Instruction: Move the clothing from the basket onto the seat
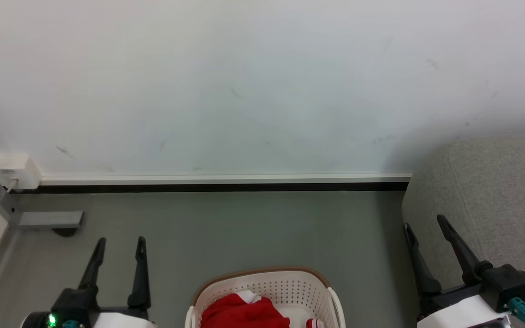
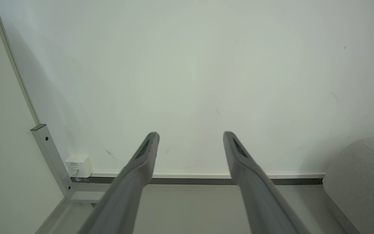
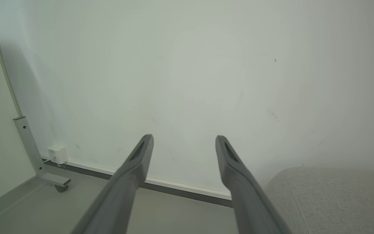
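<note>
The red clothing point(image 1: 243, 312) with white trim lies inside the cream-white perforated basket point(image 1: 290, 282), which stands on the floor at the bottom middle of the head view. The grey woven seat point(image 1: 495, 196) rises at the right; it also shows as the seat point(image 2: 362, 182) in the left wrist view and the seat point(image 3: 330, 198) in the right wrist view. My left gripper point(image 1: 121, 240) is open at the lower left, to the left of the basket, holding nothing. My right gripper point(image 1: 424, 221) is open at the lower right, in front of the seat's side, also holding nothing.
A white wall point(image 1: 262, 82) with a skirting strip point(image 1: 221, 181) closes off the back. A grey metal frame foot point(image 1: 50, 219) and a small white box point(image 1: 16, 169) sit at the left corner. Grey floor point(image 1: 253, 228) lies between the basket and the wall.
</note>
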You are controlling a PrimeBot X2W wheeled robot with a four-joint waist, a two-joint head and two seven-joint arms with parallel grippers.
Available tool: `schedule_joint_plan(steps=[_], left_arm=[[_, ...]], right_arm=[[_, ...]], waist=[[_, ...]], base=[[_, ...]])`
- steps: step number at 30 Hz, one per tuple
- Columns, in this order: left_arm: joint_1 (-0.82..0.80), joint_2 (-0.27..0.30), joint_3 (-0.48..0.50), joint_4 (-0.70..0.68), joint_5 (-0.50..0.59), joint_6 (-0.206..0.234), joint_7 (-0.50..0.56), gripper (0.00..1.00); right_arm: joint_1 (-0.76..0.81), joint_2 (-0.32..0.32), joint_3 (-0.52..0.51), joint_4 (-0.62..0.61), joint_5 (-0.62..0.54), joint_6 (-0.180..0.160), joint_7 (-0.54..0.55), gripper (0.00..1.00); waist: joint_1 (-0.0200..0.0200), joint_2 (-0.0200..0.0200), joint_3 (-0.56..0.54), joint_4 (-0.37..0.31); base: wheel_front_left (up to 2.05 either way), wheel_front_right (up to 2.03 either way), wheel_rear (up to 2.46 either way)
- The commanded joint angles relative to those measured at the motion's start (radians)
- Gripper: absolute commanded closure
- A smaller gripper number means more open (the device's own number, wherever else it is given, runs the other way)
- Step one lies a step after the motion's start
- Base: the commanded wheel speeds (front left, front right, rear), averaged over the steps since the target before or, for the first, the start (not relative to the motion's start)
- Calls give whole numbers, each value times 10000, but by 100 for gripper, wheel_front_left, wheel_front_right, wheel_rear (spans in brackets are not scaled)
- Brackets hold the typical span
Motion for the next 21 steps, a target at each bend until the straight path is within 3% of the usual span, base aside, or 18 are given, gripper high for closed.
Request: schedule_joint_plan(steps=[1, 12, 21], left_arm=[[-12, 13, 22, 37, -164, -4, -7, 0], [-165, -18, -31, 253, -287, -21, -5, 0], [-887, -36, -324, 801, -511, -212, -5, 0]], right_arm=[[-71, -77, 33, -13, 102, -21, -36, 0], [-273, -158, 73, -229, 277, -21, -36, 0], [-627, -137, -19, -601, 430, -21, -36, 0]], waist=[[0, 0, 31, -57], [0, 0, 527, -453], [0, 0, 1611, -788]], base=[[0, 0, 0], [0, 0, 0], [0, 0, 0]])
